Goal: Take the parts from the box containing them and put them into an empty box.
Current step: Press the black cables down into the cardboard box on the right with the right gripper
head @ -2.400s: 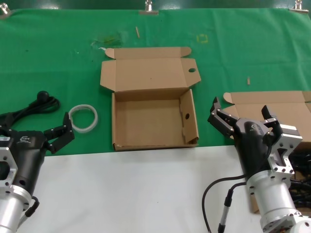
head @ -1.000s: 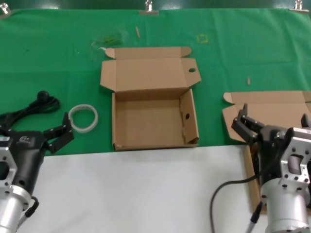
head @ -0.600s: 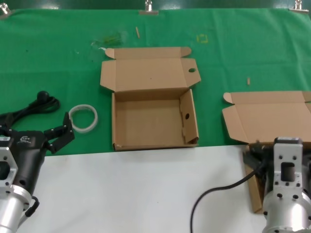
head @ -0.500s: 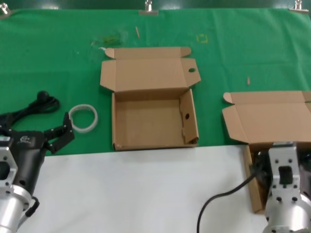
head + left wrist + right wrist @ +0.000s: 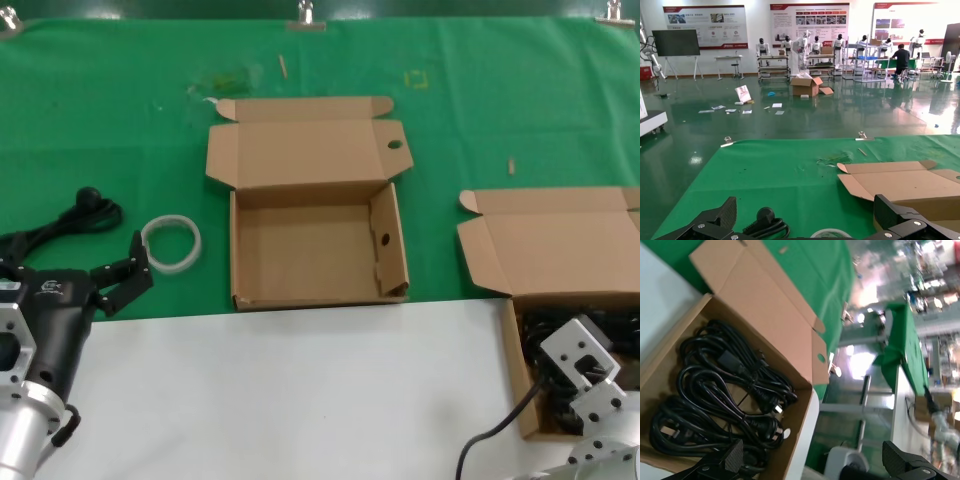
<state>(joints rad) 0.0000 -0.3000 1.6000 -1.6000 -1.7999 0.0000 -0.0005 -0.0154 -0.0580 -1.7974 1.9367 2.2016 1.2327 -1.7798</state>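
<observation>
The bench (image 5: 300, 400) before me is green cloth across its far part and white along the near edge. In the middle of the green sits the empty box (image 5: 315, 250), its lid folded back and away from me, a round hole in the side tab of that lid and a small hole in its right-hand wall. Off to my right, straddling the green and the white, is the box containing them (image 5: 520, 370), its lid (image 5: 560, 245) also laid open away from me. The parts (image 5: 720, 395), coiled black cables with plug ends, lie heaped inside it and cover most of its floor in my right wrist view. My right end effector (image 5: 810, 460) hangs over the near end of that box, above the cables, its fingers spread wide with nothing between them. My left end effector (image 5: 118, 278) is parked at the near left, at the edge of the green cloth, fingers likewise spread and holding nothing. Just beyond it lies a white ring of tubing (image 5: 171, 242), and farther left a black cord with a round knob end (image 5: 75, 212).
</observation>
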